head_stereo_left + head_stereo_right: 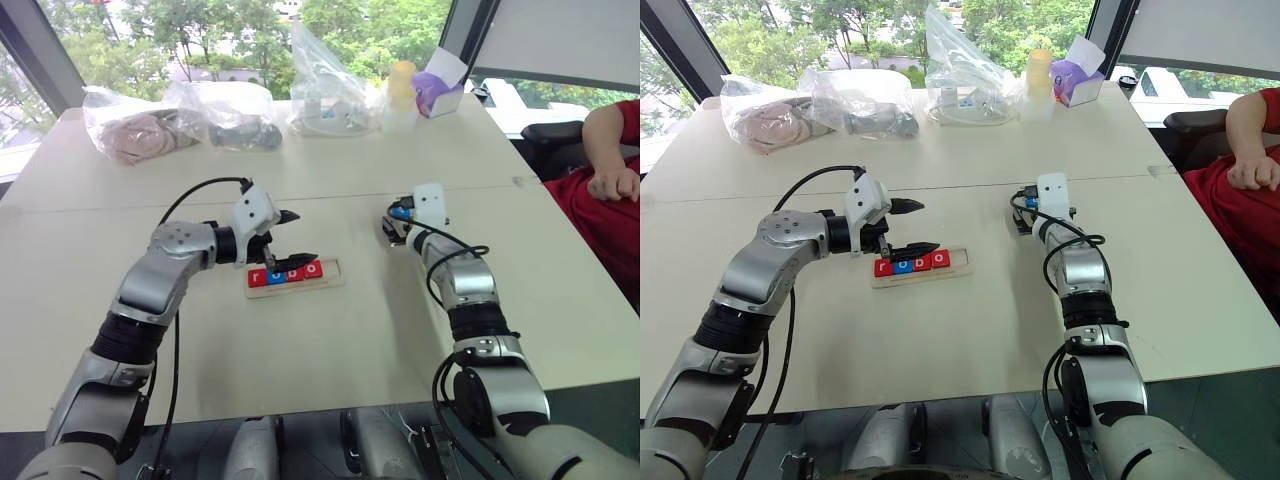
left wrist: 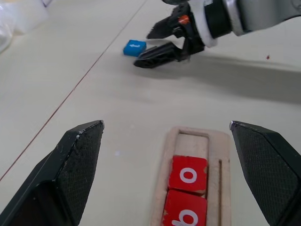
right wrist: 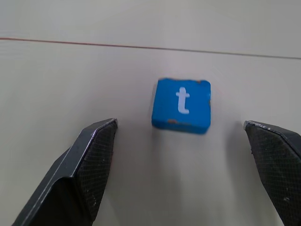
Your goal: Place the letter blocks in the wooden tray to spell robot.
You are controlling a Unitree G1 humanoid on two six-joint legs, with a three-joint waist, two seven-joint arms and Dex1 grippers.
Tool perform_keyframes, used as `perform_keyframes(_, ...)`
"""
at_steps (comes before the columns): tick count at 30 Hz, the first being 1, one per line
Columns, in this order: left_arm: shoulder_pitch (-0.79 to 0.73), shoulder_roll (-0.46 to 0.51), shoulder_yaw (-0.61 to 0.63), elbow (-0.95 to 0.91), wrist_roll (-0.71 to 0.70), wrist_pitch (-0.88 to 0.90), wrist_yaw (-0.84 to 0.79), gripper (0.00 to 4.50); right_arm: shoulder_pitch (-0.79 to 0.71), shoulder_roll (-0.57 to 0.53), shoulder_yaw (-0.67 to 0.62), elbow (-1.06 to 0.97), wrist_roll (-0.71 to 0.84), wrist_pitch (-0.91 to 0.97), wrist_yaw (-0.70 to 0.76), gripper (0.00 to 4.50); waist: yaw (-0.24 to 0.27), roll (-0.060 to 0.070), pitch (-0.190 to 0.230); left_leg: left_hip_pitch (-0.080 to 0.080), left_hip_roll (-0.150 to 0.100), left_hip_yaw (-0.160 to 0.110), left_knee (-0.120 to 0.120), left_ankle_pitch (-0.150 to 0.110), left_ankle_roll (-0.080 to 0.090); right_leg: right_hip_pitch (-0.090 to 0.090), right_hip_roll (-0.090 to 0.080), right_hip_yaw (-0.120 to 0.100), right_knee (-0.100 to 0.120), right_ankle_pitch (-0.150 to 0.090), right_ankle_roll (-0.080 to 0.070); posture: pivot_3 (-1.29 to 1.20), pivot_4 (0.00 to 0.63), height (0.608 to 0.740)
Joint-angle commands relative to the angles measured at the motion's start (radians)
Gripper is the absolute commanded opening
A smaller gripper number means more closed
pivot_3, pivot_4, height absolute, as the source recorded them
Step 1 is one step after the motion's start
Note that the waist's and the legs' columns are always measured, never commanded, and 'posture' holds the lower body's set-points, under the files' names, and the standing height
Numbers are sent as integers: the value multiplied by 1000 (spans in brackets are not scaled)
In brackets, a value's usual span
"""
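Four letter blocks [image 1: 912,263] already sit in the wooden tray [image 1: 958,268] below the wide-open, empty left hand [image 1: 910,226]. Blue "t" block [image 3: 181,104] lies loose on the bench [image 1: 940,340] just ahead of the right hand [image 2: 155,43], also spread and empty; it alone remains.

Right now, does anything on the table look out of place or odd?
One thing: the blue square letter block marked t lies loose on the bare table, apart from the long pale wooden tray, which already holds r, o, b, o with its last slot empty. The open right gripper faces the block without touching it. Its edges look slightly chipped.
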Motion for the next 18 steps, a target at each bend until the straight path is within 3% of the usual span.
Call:
perform_keyframes(1, 2, -7, 17, -35, 6, -13, 14, 4500, -47, 10, 10, 81, 0, -65, -9, 4392, -1, 0, 0, 0, 0, 0, 0, 0, 0, 0, 0, 0, 0, 0, 0, 0, 150, 740)
perform_keyframes(4, 12, -11, 17, -52, 9, -8, 24, 4500, -61, 5, 15, 131, -12, -98, -27, 3581, -1, 0, 0, 0, 0, 0, 0, 0, 0, 0, 0, 0, 0, 0, 0, 0, 150, 740)
perform_keyframes(9, 36, -9, 24, -82, 8, 4, 36, 4500, -64, -6, 35, 163, -25, -107, -44, 1184, 3, 0, 0, 0, 0, 0, 0, 0, 0, 0, 0, 0, 0, 0, 0, 0, 150, 740)
perform_keyframes(13, 51, -3, 18, -104, 13, 8, 38, 4500, -57, -16, 39, 137, -26, -123, -53, 1182, 3, 0, 0, 0, 0, 0, 1, 0, 0, 1, -1, 0, 0, 1, 1, 0, 150, 740)
perform_keyframes(16, 93, 61, -8, -149, 46, -3, -4, 4500, 38, -20, 36, -133, -27, -28, -76, 1182, 2, 0, 0, 0, 0, -1, 0, 0, 0, 1, -1, 0, 0, 1, 1, 0, 150, 740)
perform_keyframes(18, 124, 82, 16, -189, 11, 16, -22, 4500, 176, 6, 38, -437, -11, 124, -88, 1182, 5, 0, 0, 0, 0, -1, -1, 0, 0, 0, -1, 0, 0, 0, 1, 0, 150, 740)
